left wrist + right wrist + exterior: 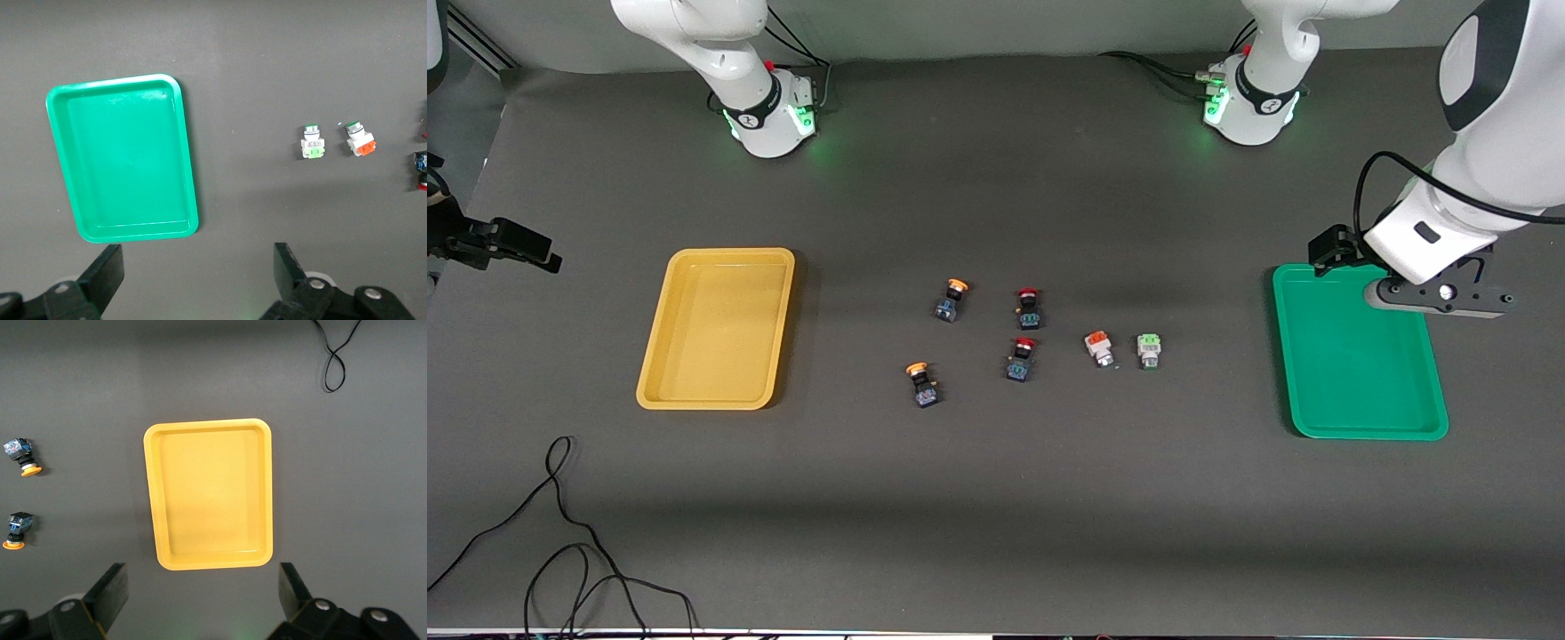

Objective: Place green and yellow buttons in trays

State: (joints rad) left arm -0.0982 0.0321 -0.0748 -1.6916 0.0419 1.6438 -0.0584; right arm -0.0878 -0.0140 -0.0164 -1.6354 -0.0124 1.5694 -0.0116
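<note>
Recorded with both arms raised above the dark tabletop (996, 533). Left gripper (193, 283) hung over the edge of the green tray (1352, 391) that lies toward the robots' bases, fingers (107, 273) spread wide and released, holding nothing. Right gripper (200, 603) hung above the tabletop just off the yellow tray (694, 356), fingers (113, 590) likewise spread and empty; in the front view only a dark part of that arm showed at the frame edge. Green tray found at the left arm's end of the tabletop, yellow tray at the right arm's end, neither with anything in it. All six buttons lay on the tabletop between the trays, well apart from both. Green-capped white button (1148, 350) lay closest to the green tray, with the orange-capped white button (1098, 348) just beside it toward the right arm's end. Two red-capped black buttons noted mid-table, one (1028, 308) farther from the front camera than the other (1021, 358). Two yellow-capped black buttons noted toward the yellow tray: one (951, 300) level with the farther red button, the other (922, 384) nearest the front camera of all. A loose black cable (560, 533) lay on the tabletop near the front camera at the right arm's end.
</note>
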